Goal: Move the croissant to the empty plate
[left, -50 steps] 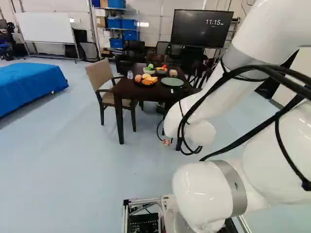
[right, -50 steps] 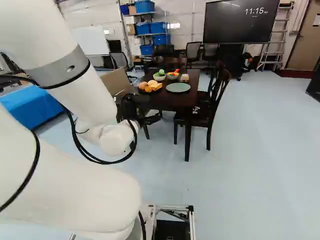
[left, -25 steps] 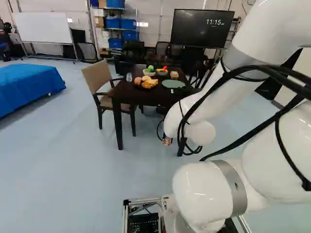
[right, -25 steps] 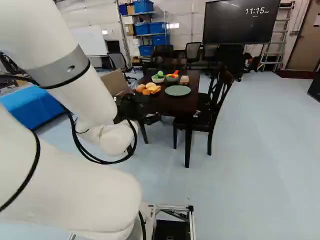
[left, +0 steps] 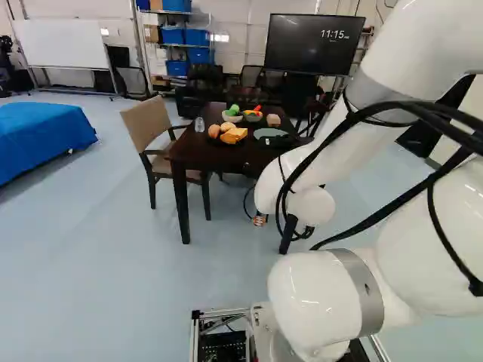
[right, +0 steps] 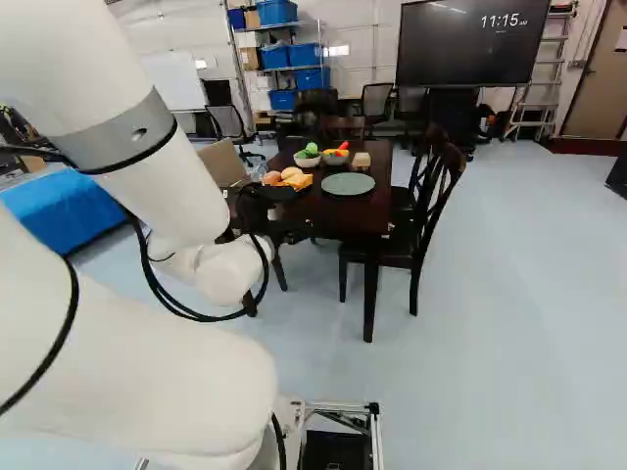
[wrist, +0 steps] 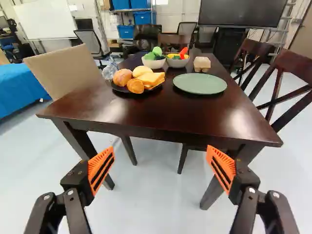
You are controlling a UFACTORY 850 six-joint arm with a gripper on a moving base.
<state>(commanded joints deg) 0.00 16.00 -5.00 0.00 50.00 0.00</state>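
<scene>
Left base view: The mobile base is rolling nearer to the dark wooden dining table (left: 198, 153), which is looming larger than it was a moment ago, while the white robot arm (left: 321, 294) is keeping its pose over its lowest joint. The approach is bringing the food closer to reach, though the task is apparently awaiting its first grasp.

Right base view: The sage-green plate (right: 348, 184) is sitting bare near the table's chair-lined side, beside the dark plate (right: 281, 193) of breads. Both are appearing nearer than before, with no visible shift on the tabletop. More approach is probably needed before the arm starts lowering.

Wrist view: The black two-fingered gripper (wrist: 160, 150) is facing the table with its orange pads standing wide apart, nothing between them. Ahead, the dark plate is holding a browned roll (wrist: 122, 77), likely the croissant, alongside a pale yellow bun (wrist: 142, 71), bread slices (wrist: 150, 78) and a small orange-toned piece (wrist: 135, 86). The crowding is likely to complicate a clean pick. Behind, a white bowl (wrist: 153, 64) is carrying green vegetables (wrist: 155, 53), and a grey bowl (wrist: 177, 63) is containing mixed toy-like produce, a red pepper (wrist: 183, 52) poking up. The green plate is bearing no food.
</scene>
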